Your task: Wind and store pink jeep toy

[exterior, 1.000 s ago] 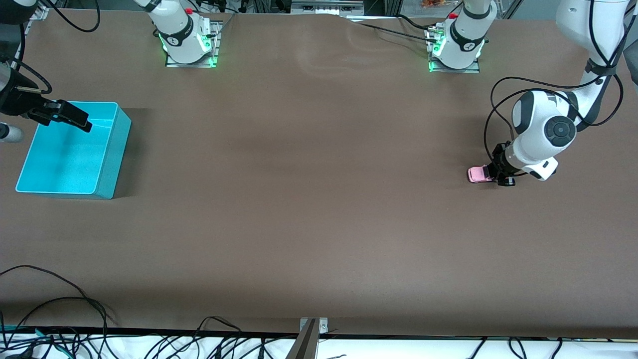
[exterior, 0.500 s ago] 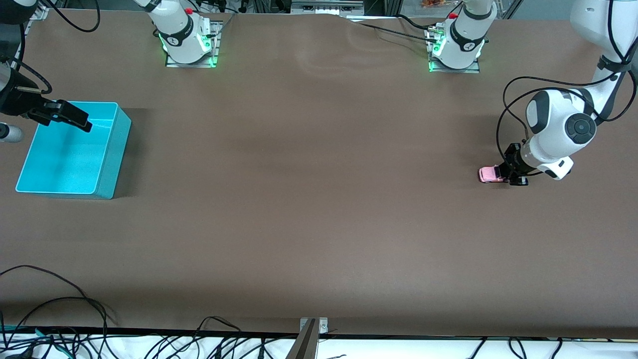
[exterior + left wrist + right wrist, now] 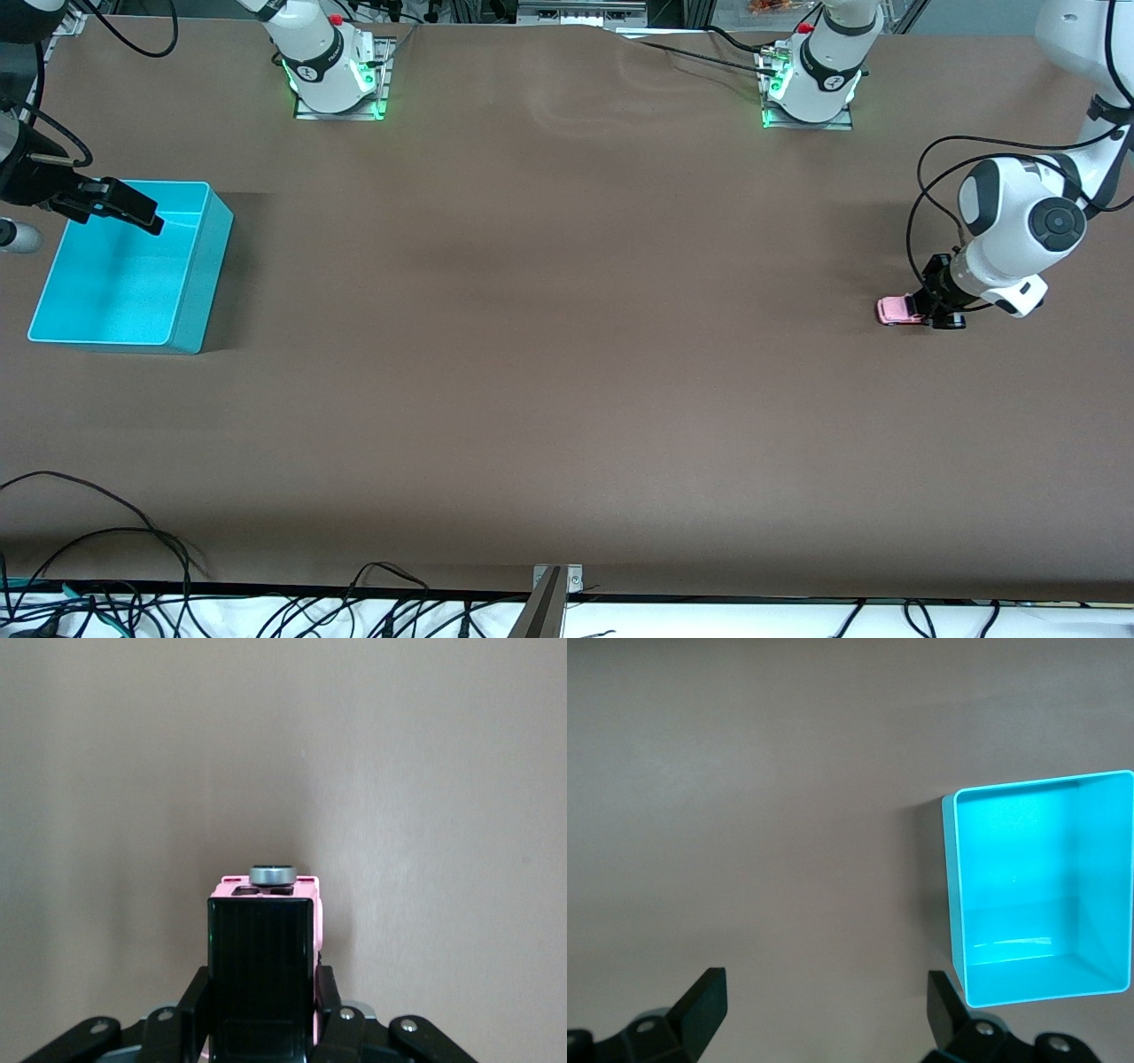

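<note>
Plainly unlabelled, the pink jeep toy (image 3: pixel 897 310) sits clamped in the left claw (image 3: pixel 937 310).

A wide brown matte table (image 3: pixel 567 354) carries an open rectangular turquoise plastic bin (image 3: pixel 199 292) near the right arm's end and a tiny boxy pink toy jeep (image 3: pixel 897 310) near the left arm's end.

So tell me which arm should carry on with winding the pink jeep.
Left. The left gripper is already shut on the pink jeep toy down at the table, at the left arm's end. The right gripper hangs open over the turquoise bin, at the right arm's end.
</note>
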Tool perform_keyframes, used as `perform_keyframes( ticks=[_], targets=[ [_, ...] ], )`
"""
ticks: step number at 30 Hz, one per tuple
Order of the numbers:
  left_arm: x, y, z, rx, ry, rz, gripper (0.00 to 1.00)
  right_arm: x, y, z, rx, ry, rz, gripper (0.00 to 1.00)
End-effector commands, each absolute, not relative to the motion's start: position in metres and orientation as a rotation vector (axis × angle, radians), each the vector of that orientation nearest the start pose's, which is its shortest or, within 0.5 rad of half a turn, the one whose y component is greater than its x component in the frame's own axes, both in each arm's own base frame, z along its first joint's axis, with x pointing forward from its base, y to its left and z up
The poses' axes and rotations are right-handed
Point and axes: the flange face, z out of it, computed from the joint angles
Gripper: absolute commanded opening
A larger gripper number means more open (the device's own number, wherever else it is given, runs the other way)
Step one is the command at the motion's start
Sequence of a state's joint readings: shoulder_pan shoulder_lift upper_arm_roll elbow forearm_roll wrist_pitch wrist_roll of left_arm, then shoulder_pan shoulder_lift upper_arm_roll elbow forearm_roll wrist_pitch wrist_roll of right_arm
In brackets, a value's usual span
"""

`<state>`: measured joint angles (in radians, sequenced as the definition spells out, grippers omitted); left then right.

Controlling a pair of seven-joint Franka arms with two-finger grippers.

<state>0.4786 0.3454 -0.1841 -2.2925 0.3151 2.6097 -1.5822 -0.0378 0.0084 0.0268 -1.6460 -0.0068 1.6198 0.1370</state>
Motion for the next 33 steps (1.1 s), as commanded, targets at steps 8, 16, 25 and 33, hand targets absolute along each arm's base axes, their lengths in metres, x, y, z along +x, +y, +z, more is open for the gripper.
perform_keyframes(
  ticks=[8, 16, 25, 33],
  targets=[
    [0.51, 0.177, 0.163, 2.29, 2.248, 0.055, 0.17, 0.56, -0.007, 0.594, -3.153, 0.207, 0.059, 1.0],
    [0.512, 0.197, 0.166, 2.296, 2.233, 0.07, 0.17, 0.56, -0.007, 0.594, -3.153, 0.207, 0.059, 1.0],
    [0.504, 0.222, 0.166, 2.336, 2.196, 0.068, 0.17, 0.56, -0.007, 0.594, -3.153, 0.207, 0.059, 1.0],
    [0.506, 0.241, 0.157, 2.332, 2.193, 0.062, 0.17, 0.56, -0.007, 0.594, -3.153, 0.207, 0.059, 1.0]
  ],
)
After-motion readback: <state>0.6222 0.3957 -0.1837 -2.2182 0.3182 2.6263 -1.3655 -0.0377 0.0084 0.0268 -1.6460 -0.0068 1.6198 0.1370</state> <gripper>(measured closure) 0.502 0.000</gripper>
